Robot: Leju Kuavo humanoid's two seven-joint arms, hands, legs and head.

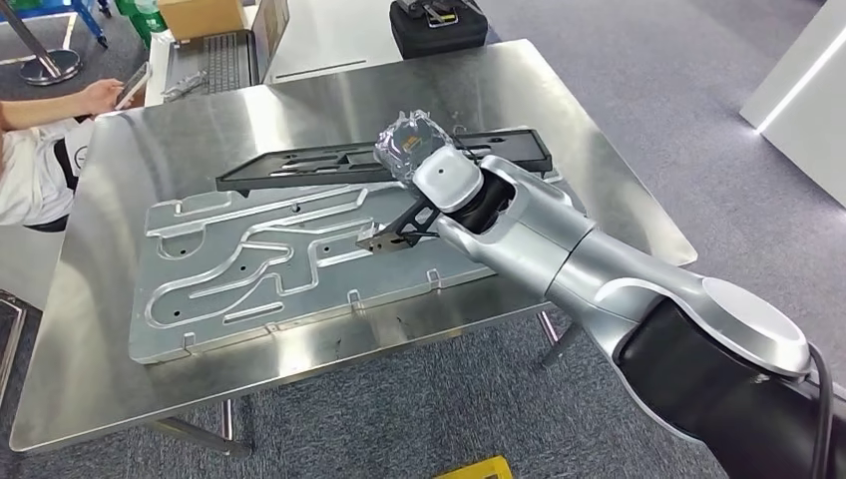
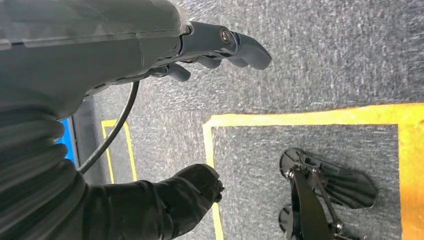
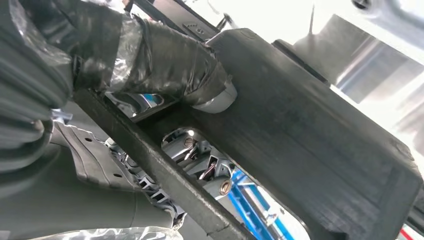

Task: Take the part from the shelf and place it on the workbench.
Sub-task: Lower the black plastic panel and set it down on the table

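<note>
**Part held over the bench**

I see my right hand [image 1: 411, 150] grasping the black part [image 1: 299, 168], a long flat frame, at its right end. The part lies across the far side of the grooved plate [image 1: 249, 269] on the workbench [image 1: 120, 379]; I cannot tell whether it touches the plate. My left hand [image 2: 220, 47] hangs over grey carpet, fingers extended, holding nothing. A person [image 1: 35, 150] sits at the far left.
</note>
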